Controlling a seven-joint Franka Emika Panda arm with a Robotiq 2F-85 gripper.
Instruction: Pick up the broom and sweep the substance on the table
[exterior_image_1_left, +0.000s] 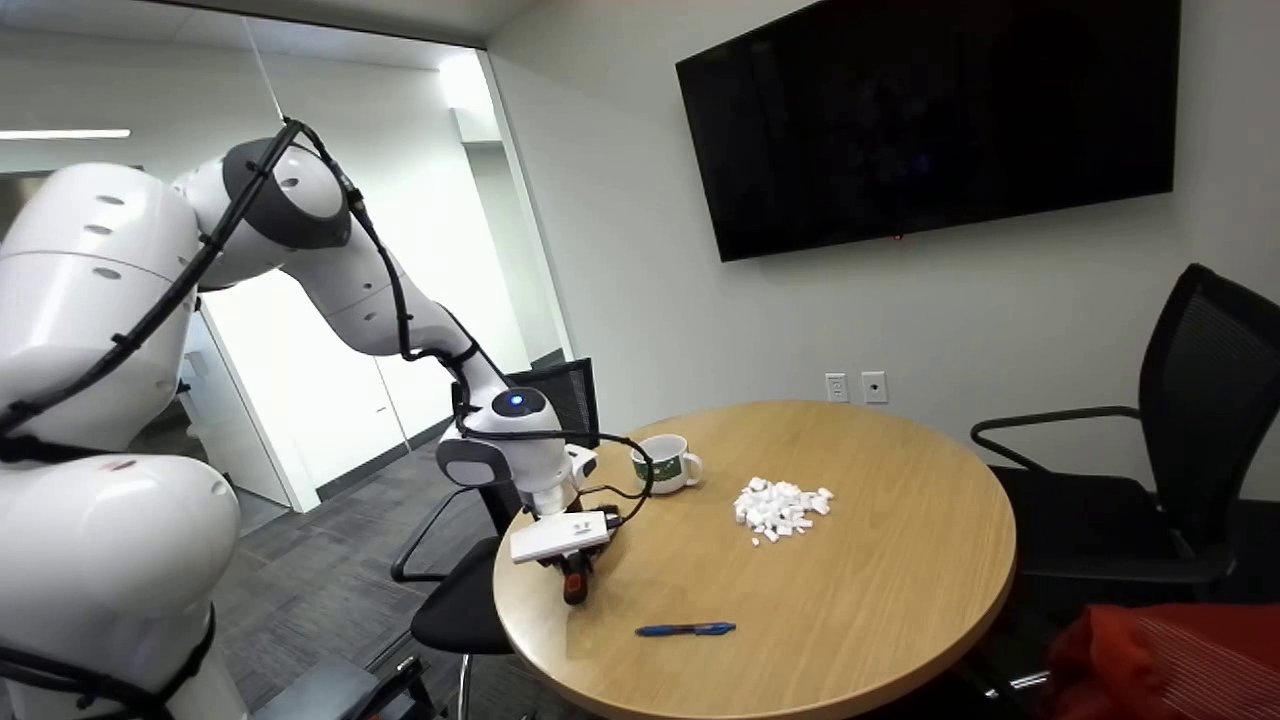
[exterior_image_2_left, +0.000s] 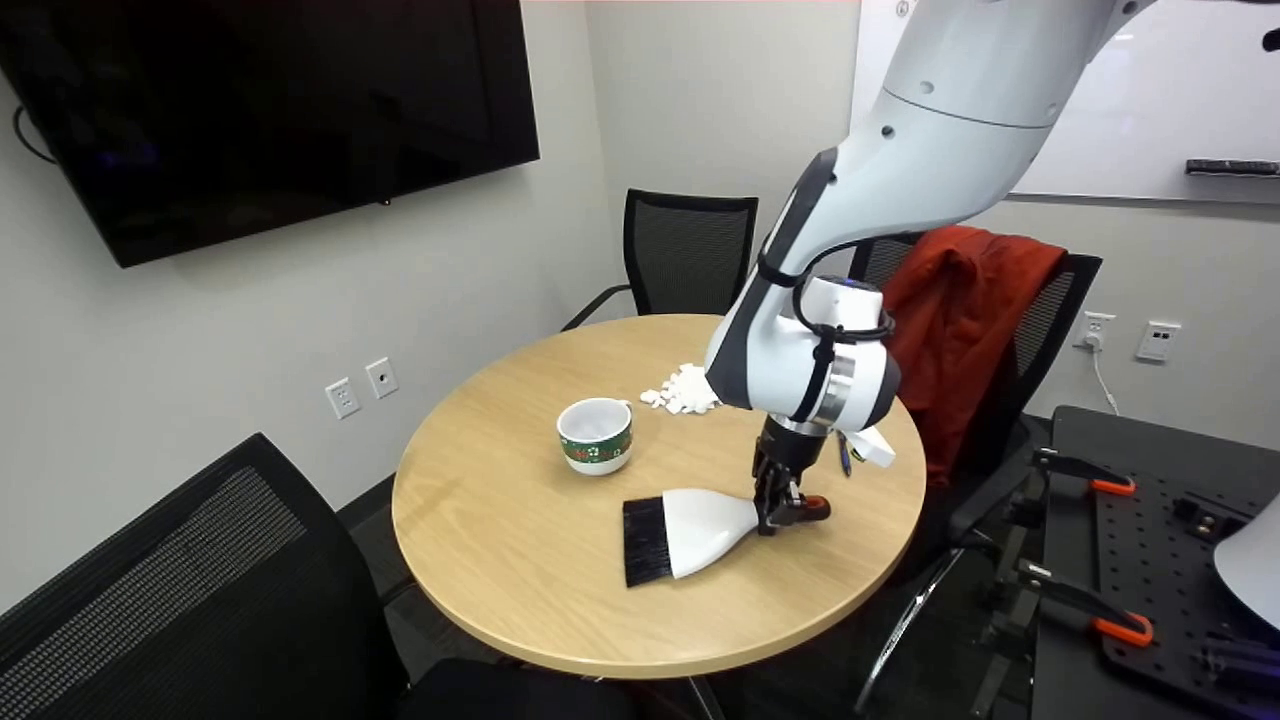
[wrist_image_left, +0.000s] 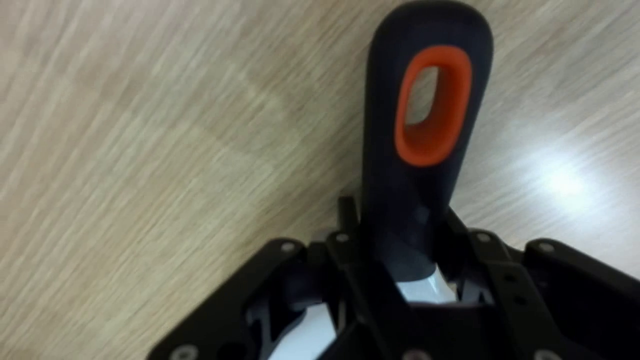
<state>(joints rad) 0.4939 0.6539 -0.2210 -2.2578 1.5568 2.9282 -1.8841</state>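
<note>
Black and right up close in the wrist view, the gripper (wrist_image_left: 401, 220) holds a dark handle (wrist_image_left: 407, 192), with one finger on each side, just as far apart as the handle is wide. That handle belongs to the broom (exterior_image_2_left: 705, 530). In an exterior view its white head and black bristles (exterior_image_2_left: 646, 542) are low over the round table (exterior_image_2_left: 480, 540), and I can't tell if they touch the wood. The white bits (exterior_image_1_left: 778, 508) sit in a loose pile, apart from the broom. A cup (exterior_image_2_left: 596, 440) stands near the broom head, close to the way from bristles to pile. A blue pen (exterior_image_1_left: 686, 630) lies by the table's edge, near the gripper. The robot arm (exterior_image_2_left: 790, 350) hides part of the pile in an exterior view. Black chairs (exterior_image_1_left: 1210, 400) are around the table, and one has a red cloth (exterior_image_2_left: 965, 310) over it.
</note>
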